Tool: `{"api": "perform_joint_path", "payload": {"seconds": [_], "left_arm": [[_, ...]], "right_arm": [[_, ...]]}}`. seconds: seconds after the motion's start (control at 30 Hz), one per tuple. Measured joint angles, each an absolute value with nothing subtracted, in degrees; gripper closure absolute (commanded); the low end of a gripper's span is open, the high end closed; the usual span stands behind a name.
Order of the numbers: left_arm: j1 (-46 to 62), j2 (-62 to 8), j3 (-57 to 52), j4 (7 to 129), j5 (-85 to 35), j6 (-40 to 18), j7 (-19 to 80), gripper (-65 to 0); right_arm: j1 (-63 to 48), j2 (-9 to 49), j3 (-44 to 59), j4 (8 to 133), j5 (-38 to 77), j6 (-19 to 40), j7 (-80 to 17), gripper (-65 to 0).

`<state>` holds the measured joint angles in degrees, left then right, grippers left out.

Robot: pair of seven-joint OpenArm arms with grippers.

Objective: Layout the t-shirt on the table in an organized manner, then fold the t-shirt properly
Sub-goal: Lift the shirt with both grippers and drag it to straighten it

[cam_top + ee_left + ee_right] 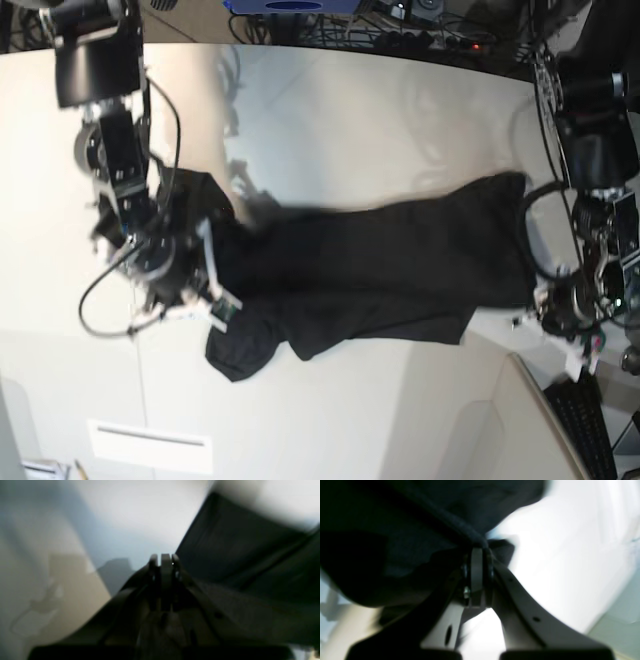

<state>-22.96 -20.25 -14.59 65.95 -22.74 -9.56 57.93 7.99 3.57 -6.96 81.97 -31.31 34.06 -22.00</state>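
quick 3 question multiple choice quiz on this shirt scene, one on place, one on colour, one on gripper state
1. Where is the t-shirt?
A. stretched between both arms over the table
B. folded in a square
C. on the floor

2. What colour does the t-shirt show?
A. white
B. black
C. red

3. How is the right gripper?
A. wide open
B. out of view
C. shut on the t-shirt

Answers: 1 A, it spans from arm to arm in the base view. 2 B, only dark cloth shows. 3 C, cloth bunches at its closed tips.

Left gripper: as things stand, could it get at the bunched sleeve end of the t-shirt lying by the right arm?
Probably not. The left gripper is shut at the opposite end of the t-shirt; the bunched sleeve sits beside the right gripper.
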Motion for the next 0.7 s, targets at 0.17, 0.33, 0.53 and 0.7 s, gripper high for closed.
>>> {"api": "perform_joint_path", "payload": {"seconds": [0.17, 0.33, 0.53, 0.7], "left_arm": [[-32.01, -18.17, -8.05, 61.21, -22.5, -8.88, 59.46, 0.0], [-44.58, -15.09, -7.84, 59.27, -23.11, -8.16, 58.7, 0.0], [-47.83, -13.74, -9.41, 72.79, -23.03, -8.12, 59.83, 0.0], [-39.33, -12.53, -16.86, 88.12, -23.62, -8.4, 64.31, 0.0]], "right_arm": [[16.47, 4.89, -4.8, 77.32, -32.03, 34.79, -22.22, 0.0], [26.76, 7.88, -1.19, 78.81, -32.36, 34.89, -22.31, 0.0], [29.26, 11.64, -0.84, 93.36, -32.49, 34.79, -22.41, 0.0], [17.39, 12.58, -0.75, 109.27, -32.21, 34.26, -26.22, 0.0]]}}
